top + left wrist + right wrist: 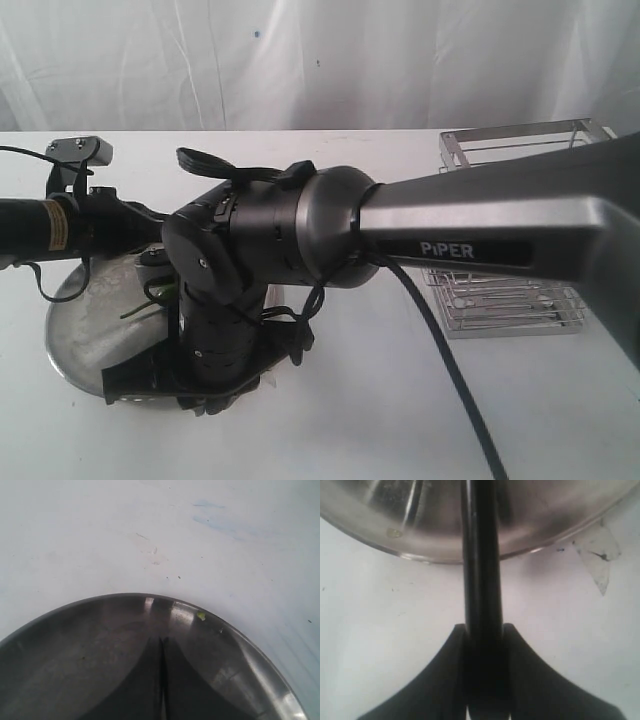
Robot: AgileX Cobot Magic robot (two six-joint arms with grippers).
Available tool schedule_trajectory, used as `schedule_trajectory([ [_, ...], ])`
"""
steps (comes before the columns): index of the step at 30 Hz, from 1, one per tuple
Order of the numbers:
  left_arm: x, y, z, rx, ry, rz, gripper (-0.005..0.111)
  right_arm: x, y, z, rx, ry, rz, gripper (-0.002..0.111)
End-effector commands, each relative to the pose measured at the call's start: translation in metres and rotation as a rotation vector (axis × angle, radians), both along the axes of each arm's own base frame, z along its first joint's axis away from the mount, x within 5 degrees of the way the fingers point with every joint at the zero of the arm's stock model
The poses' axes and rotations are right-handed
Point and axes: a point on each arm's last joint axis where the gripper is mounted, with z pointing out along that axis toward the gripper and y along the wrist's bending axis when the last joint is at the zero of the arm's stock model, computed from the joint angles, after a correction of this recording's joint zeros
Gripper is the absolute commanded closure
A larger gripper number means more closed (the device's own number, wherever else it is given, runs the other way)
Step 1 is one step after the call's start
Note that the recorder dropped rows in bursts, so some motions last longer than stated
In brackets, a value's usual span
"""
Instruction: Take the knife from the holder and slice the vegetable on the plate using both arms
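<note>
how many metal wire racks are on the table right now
1. The holder, a silver wire rack, stands at the table's right side, far from the plate, partly hidden behind the right arm. That arm blocks much of the table, so another could be hidden.

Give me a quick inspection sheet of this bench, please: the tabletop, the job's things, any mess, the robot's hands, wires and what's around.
Surface: white table, faint marks.
Knife: knife clamped in right hand, reaching over the plate.
Vegetable: green piece on plate, mostly hidden.
Holder: holder at right, partly hidden by arm.
Clutter: green speck on plate rim.
Left hand: left hand shut, above plate.
Cables: black cable hangs from right arm.
Surroundings: white curtain.
</note>
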Motion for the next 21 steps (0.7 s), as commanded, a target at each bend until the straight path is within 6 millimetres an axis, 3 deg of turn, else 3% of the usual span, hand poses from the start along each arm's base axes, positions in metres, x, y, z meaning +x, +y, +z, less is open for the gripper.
schedule_trajectory([
  [1, 0.0, 0.001, 0.001, 0.007, -0.002, 0.006, 0.107, 0.002, 0.001, 0.004, 0.01, -0.026, 0.014, 0.108],
  [5, 0.0, -0.001, -0.001, -0.016, -0.007, -0.009, 0.107, 0.003, 0.001, 0.004, 0.011, -0.042, 0.02, 0.108],
  [10, 0.004, -0.001, -0.017, -0.073, 0.04, 0.022, 0.107, 0.006, -0.004, 0.003, -0.048, -0.068, 0.014, 0.108],
  [21, 0.006, 0.001, -0.018, -0.096, 0.052, 0.072, 0.107, 0.001, 0.0, 0.003, -0.028, -0.063, -0.048, 0.108],
])
